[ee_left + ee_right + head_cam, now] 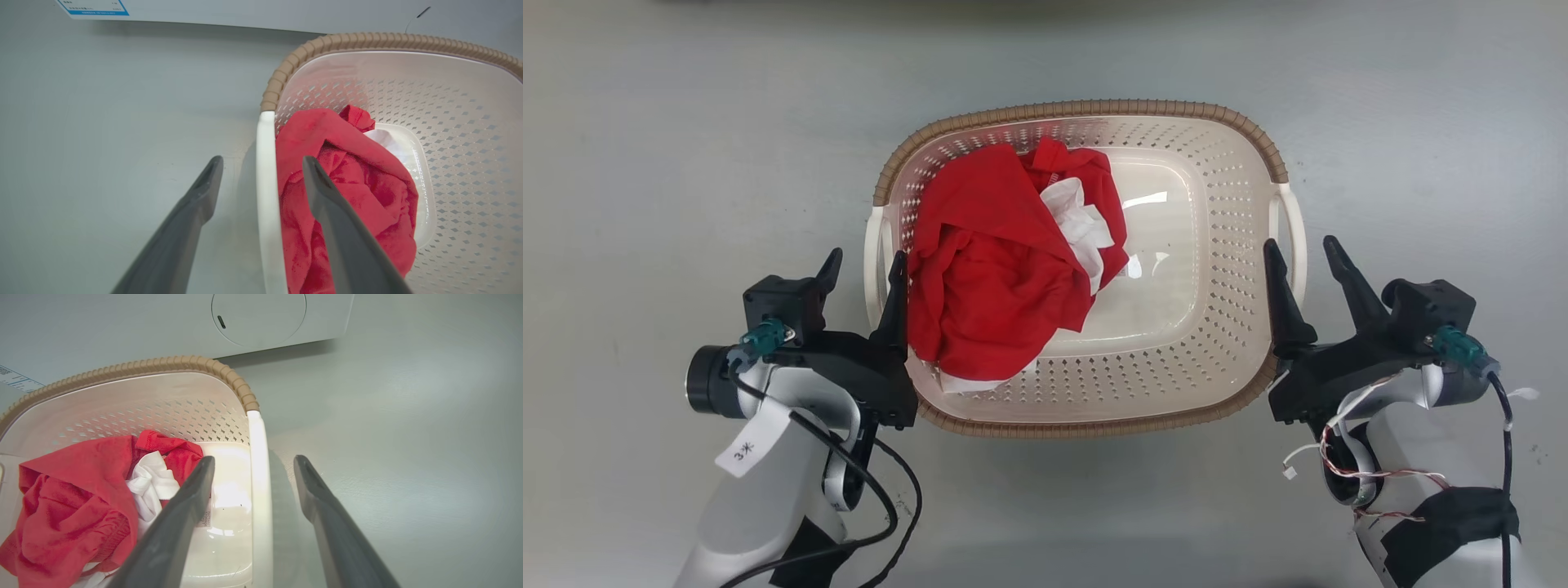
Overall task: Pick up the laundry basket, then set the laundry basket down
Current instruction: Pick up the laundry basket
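Note:
The laundry basket (1078, 109) sits on the grey floor, cream with perforated walls and a brown rim (367, 41). A red garment (988, 269) and a white cloth (1082, 220) lie in its left half. My left gripper (864, 269) is open and straddles the basket's left white handle (265, 196), one finger outside, one inside over the red garment. My right gripper (1301, 253) is open too, straddling the right handle (258, 477). Gaps show between the fingers and both handles. The basket's rim (143, 365) curves away beyond the right fingers.
A white washer (261, 314) with a round door stands just behind the basket. A blue-edged label (94, 7) is on its front. Grey floor (645, 163) spreads to both sides. Loose cables hang from both forearms.

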`<state>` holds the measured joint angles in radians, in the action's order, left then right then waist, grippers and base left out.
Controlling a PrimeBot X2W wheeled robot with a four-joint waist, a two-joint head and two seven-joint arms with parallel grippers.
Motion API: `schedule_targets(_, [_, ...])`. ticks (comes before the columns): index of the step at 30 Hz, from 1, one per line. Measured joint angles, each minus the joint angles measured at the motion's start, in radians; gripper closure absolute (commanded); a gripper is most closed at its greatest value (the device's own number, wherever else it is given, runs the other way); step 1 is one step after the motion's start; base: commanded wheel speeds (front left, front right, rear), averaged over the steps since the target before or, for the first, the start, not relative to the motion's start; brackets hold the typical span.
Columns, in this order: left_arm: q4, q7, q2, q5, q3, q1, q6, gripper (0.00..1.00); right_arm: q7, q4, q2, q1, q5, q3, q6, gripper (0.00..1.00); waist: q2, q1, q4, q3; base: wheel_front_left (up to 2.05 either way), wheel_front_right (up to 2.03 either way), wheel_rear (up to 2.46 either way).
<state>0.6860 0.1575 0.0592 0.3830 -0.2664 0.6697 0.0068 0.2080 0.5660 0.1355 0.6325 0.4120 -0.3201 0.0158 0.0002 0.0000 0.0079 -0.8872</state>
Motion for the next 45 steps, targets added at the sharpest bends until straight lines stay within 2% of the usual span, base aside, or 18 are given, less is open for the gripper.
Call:
schedule_targets(9, [0.138,-0.063,0.005,0.047,0.021,0.084,-0.043,0.0,-0.031,0.127,-0.026,0.077,-0.002,-0.026,-0.025,0.0,0.0,0.0,-0.017,-0.016,0.0,0.0,0.0])
schedule_targets(15, [0.202,-0.082,0.004,0.061,0.036,0.135,-0.052,0.0,-0.043,0.199,-0.041,0.12,0.002,-0.037,-0.037,0.0,-0.0002,0.0,-0.027,-0.028,0.0,0.0,0.0])
schedule_targets(16, [0.213,-0.085,0.003,0.066,0.039,0.143,-0.053,0.6,-0.049,0.211,-0.043,0.127,0.003,-0.038,-0.044,1.0,-0.0001,0.0,-0.028,-0.029,0.0,0.0,0.0])
schedule_targets(17, [0.221,-0.086,0.003,0.073,0.045,0.148,-0.058,1.0,-0.05,0.223,-0.044,0.134,0.005,-0.039,-0.047,1.0,-0.0002,0.0,-0.029,-0.031,0.0,0.0,0.0])
schedule_targets(30, [0.357,-0.08,-0.032,0.094,0.037,0.175,-0.078,1.0,-0.05,0.371,-0.07,0.163,0.029,-0.044,-0.084,1.0,-0.0001,0.0001,-0.031,0.016,0.0,0.0,0.0])
schedule_targets(45, [0.502,-0.099,-0.058,0.131,0.034,0.16,-0.107,1.0,-0.057,0.532,-0.088,0.159,0.047,-0.059,-0.122,1.0,-0.0002,0.0,-0.027,0.189,0.0,0.0,0.0])
